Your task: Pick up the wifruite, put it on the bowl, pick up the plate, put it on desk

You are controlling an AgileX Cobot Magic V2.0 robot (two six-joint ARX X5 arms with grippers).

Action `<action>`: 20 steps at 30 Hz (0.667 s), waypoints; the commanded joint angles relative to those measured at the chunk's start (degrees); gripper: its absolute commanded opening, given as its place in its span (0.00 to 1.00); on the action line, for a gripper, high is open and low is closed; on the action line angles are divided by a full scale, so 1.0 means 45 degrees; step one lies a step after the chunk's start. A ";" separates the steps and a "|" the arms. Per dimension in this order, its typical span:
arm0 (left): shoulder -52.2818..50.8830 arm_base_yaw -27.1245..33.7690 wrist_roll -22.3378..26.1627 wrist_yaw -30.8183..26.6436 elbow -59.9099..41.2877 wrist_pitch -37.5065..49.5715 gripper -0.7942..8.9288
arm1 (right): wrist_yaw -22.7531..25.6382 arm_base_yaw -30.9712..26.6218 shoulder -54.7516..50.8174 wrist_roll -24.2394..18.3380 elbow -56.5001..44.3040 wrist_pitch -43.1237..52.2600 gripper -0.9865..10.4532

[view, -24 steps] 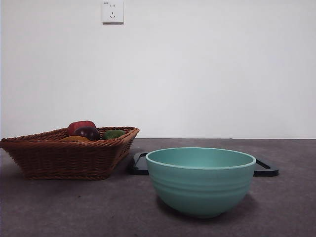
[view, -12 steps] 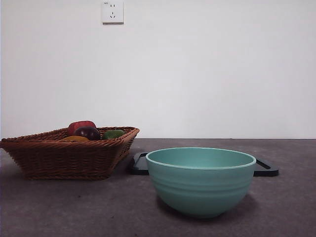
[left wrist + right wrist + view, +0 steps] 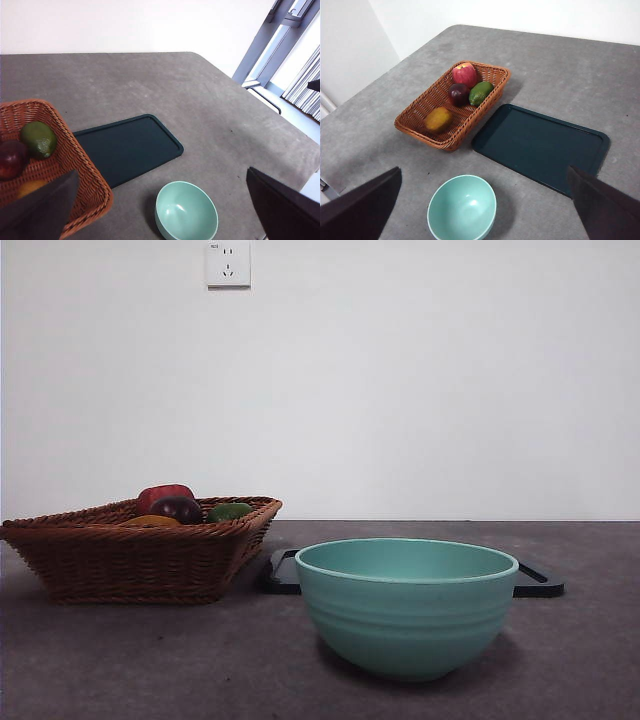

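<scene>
Dull-orange and round, the wifruite (image 3: 438, 119) lay in the brown wicker basket (image 3: 427, 130), well apart from the empty teal-green bowl (image 3: 462, 206) on the grey desk (image 3: 560, 65). Both the left gripper (image 3: 160, 210) and the right gripper (image 3: 485, 210) hovered high, jaws spread. Picking the fruit had not begun; the next move likely called for a descent into the basket.

wicker basket (image 3: 454, 107), dark tray (image 3: 540, 147) — perhaps plastic, wall socket (image 3: 227, 263)

A plain white wall (image 3: 420, 380) bears a socket (image 3: 227, 263); windows (image 3: 300, 65) stand beside.
</scene>
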 commanded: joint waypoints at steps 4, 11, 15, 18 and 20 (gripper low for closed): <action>0.1200 -0.0029 -0.0126 -0.0209 0.0379 -0.0442 0.69 | 0.0010 0.0063 0.0073 -0.0049 0.0209 0.0097 0.58; 0.4269 -0.0029 0.0321 -0.1214 0.1831 -0.2327 0.69 | 0.0010 0.0063 0.0073 -0.0049 0.0209 0.0097 0.58; 0.6183 -0.0034 0.0568 -0.1744 0.3021 -0.2973 0.69 | 0.0010 0.0063 0.0073 -0.0049 0.0209 0.0097 0.58; 0.7529 -0.0034 0.0835 -0.1783 0.3944 -0.3254 0.69 | 0.0010 0.0063 0.0073 -0.0049 0.0209 0.0097 0.58; 0.8359 -0.0034 0.0918 -0.1787 0.4527 -0.3264 0.69 | 0.0005 0.0068 0.0073 -0.0049 0.0209 0.0097 0.58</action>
